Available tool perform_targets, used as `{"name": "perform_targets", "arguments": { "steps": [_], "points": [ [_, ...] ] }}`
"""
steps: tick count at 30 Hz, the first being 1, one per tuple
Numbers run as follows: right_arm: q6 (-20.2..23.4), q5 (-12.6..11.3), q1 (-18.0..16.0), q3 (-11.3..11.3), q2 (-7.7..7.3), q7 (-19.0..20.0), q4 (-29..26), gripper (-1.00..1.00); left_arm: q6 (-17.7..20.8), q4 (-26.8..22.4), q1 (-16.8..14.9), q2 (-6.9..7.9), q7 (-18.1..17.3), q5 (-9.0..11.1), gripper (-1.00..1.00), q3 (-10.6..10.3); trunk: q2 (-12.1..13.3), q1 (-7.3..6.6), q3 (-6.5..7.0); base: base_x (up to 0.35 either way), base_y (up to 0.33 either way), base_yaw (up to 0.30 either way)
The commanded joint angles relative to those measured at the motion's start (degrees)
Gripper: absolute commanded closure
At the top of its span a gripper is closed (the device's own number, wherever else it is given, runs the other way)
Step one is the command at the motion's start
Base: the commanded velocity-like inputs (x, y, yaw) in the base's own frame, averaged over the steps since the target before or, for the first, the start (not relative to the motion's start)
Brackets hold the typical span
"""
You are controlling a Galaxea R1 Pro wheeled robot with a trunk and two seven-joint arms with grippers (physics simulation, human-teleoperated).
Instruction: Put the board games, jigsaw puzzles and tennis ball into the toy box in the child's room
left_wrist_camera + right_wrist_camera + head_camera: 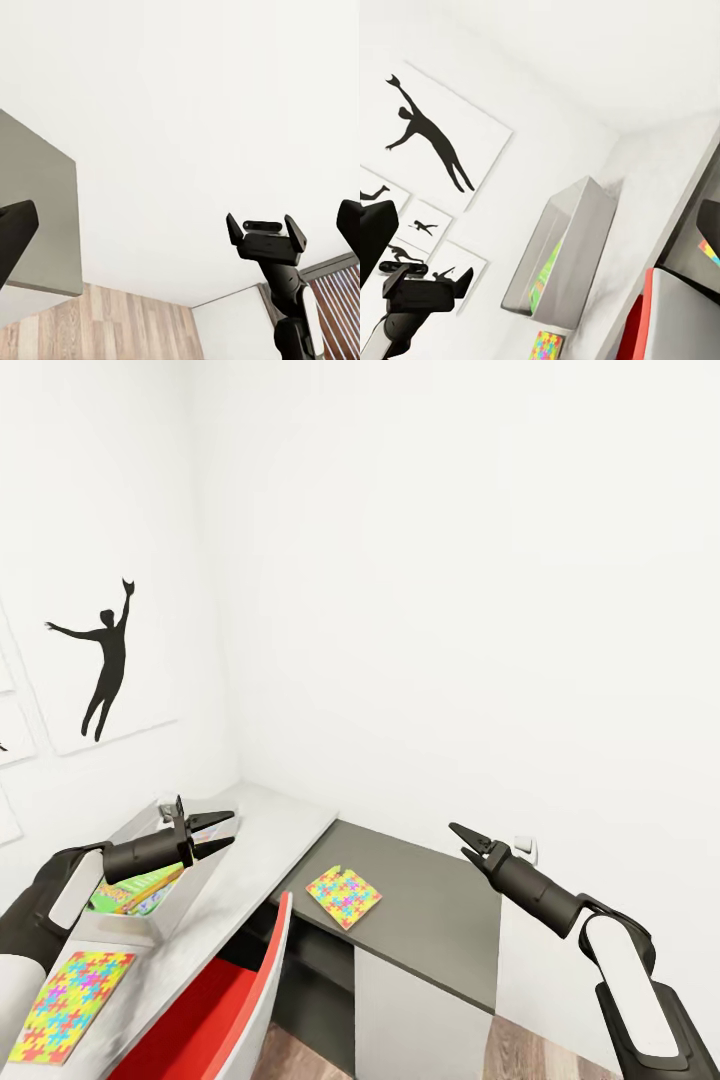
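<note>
White table [262,830] holds one puzzle [343,896], toy box [150,930].

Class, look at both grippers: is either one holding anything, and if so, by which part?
Nothing is held. The left gripper hangs above the toy box with open, empty jaws; the right gripper is open and empty over the dark side desk.

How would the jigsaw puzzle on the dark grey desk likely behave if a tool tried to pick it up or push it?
The jigsaw puzzle lies flat and looks very thin, so it would probably slide when pushed and not tip or roll. Its low edge likely offers little to pinch from above. Being made of interlocking pieces, it may flex or come apart if lifted by one edge off the dark grey desk.
</note>
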Motion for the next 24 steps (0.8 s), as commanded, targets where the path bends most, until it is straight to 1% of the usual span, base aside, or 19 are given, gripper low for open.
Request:
{"name": "perform_targets", "arguments": {
  "steps": [1, 5, 8, 17, 24],
  "points": [
    [0.3, 0.2, 0.0, -0.1, 0.01, 0.3, 0.0, -1.00, 0.2, 0.0, 0.0, 0.00, -0.2, -0.1, -1.00, 0.0, 0.0, 0.02, -0.03, 0.000, 0.000, -0.004],
    [0.3, 0.2, 0.0, -0.1, 0.01, 0.3, 0.0, -1.00, 0.2, 0.0, 0.0, 0.00, -0.2, -0.1, -1.00, 0.0, 0.0, 0.02, -0.01, 0.000, 0.000, -0.018],
    [0.3, 0.2, 0.0, -0.1, -0.01, 0.3, 0.0, -1.00, 0.2, 0.0, 0.0, 0.00, -0.2, -0.1, -1.00, 0.0, 0.0, 0.02, 0.09, 0.000, 0.000, -0.129],
    [0.3, 0.2, 0.0, -0.1, -0.01, 0.3, 0.0, -1.00, 0.2, 0.0, 0.0, 0.00, -0.2, -0.1, -1.00, 0.0, 0.0, 0.02, 0.53, -0.072, 0.032, -0.204],
    [0.3, 0.2, 0.0, -0.1, 0.01, 0.3, 0.1, -1.00, 0.2, 0.0, 0.0, 0.00, -0.2, -0.1, -1.00, 0.0, 0.0, 0.02, 0.91, -0.022, 0.008, -0.220]
  ]
}}
